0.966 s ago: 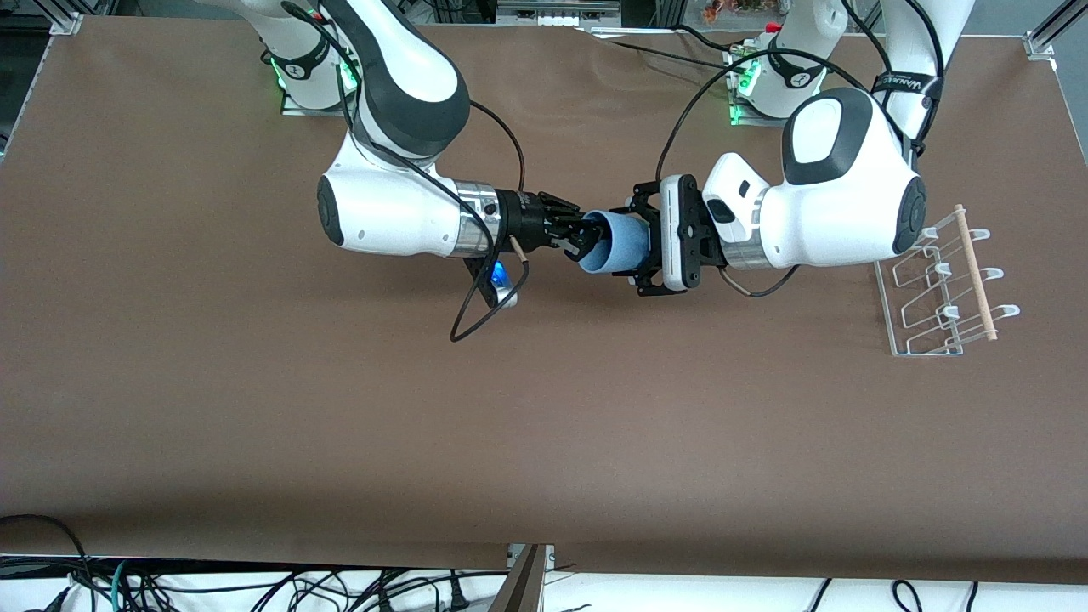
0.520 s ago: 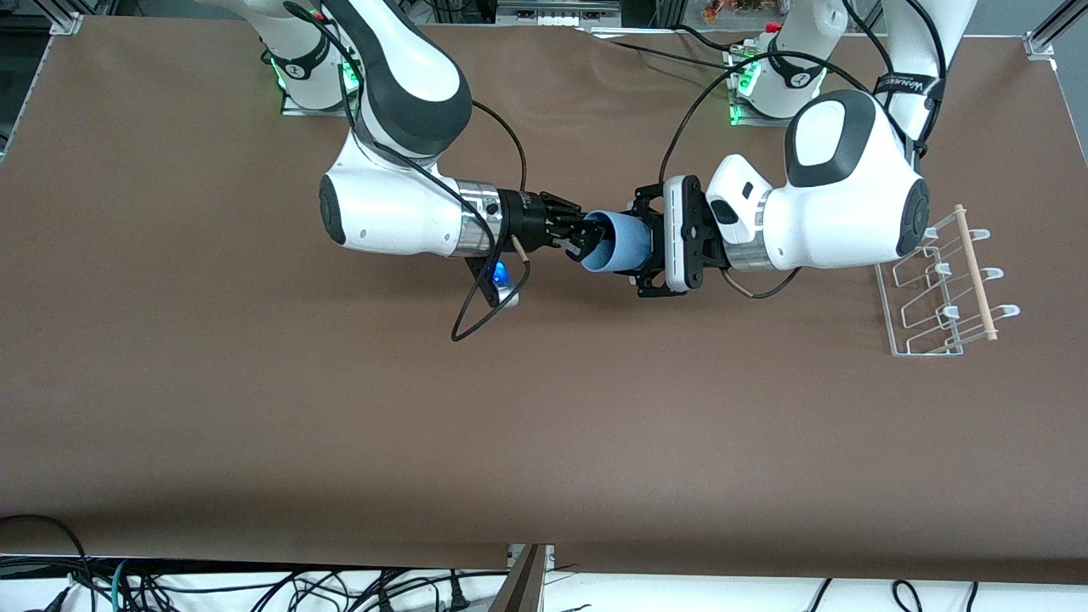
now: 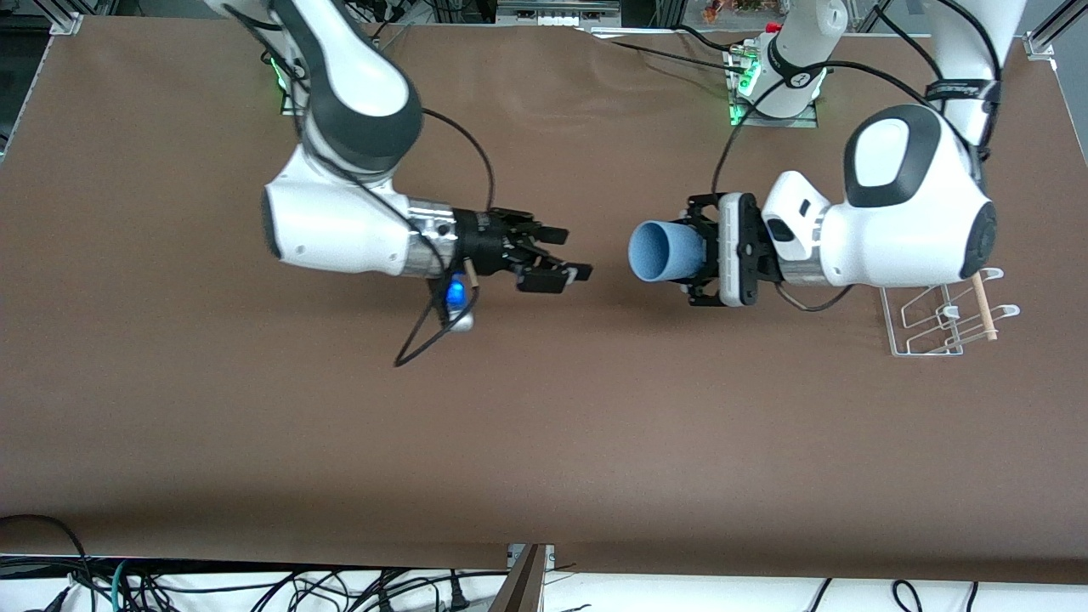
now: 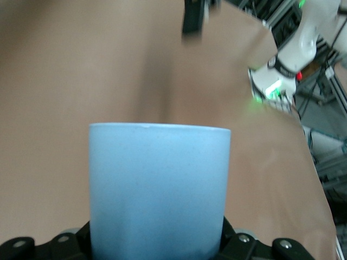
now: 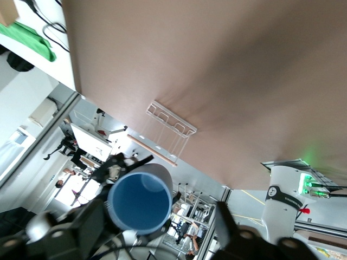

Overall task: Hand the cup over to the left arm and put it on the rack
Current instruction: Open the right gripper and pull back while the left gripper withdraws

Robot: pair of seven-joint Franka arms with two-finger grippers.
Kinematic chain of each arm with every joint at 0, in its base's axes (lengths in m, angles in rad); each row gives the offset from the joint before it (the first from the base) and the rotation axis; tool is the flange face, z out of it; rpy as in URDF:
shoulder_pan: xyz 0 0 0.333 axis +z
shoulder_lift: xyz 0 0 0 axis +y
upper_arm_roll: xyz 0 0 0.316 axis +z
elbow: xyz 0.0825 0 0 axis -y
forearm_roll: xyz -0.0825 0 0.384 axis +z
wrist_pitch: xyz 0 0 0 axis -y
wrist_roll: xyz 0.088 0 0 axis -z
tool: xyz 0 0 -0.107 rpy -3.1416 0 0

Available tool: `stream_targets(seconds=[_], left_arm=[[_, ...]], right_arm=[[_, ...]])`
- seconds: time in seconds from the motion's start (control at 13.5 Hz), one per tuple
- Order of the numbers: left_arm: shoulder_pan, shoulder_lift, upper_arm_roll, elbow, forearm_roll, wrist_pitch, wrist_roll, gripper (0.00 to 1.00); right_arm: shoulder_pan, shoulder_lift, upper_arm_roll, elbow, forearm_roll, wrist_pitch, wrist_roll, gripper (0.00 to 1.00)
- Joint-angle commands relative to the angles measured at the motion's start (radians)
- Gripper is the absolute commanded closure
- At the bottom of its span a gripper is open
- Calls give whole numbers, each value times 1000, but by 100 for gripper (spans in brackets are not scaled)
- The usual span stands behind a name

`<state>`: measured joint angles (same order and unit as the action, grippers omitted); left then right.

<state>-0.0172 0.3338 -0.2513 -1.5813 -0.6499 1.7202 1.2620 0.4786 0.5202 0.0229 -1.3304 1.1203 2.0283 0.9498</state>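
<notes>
Cup (image 3: 665, 252): light blue all over, plain, no pattern; the inside reads a deeper blue in the right wrist view. Table (image 3: 544, 442): uniform brown covering, unpatterned. Left gripper (image 3: 693, 252): black fingers on a white block. Right gripper (image 3: 563, 252): all black, with a blue light just beside its wrist. Arms: white shells with dark grey to black joint caps. Rack (image 3: 935, 323): white to clear wire, with a pale wooden dowel (image 3: 983, 304). Both bases show green lights.

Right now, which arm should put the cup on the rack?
The left arm. Its gripper is shut on the cup, in the air away from the rack. The right gripper is open and empty.
</notes>
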Motion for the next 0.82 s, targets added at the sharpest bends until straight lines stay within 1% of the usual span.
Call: stream_targets(seconds=[0.0,0.15,0.3,0.52,0.59,0.74], left_arm=[[55,-13,-6,35,135,-80,14,100],[83,-13,-5,46,253,-129,14,100],[88,-15,-3,56,439,-174,13,100],[85,-15,-8,64,730,-258,5,100],[83,-15,-8,61,812,-289,5,100],[73,-15,-17,40,988,-323,-21,100]], right_arm=[[-112,-51,-9,-1,-107,-118,6,1],[-150,-78,-55,-1,-264,-151,-14,1],[-153,-89,-147,2,-402,-204,-54,1],[-153,-112,-213,5,-607,-258,-156,1],[-153,-112,-239,5,-652,-281,-196,1],[-153,-112,-273,5,-695,-293,-247,1]])
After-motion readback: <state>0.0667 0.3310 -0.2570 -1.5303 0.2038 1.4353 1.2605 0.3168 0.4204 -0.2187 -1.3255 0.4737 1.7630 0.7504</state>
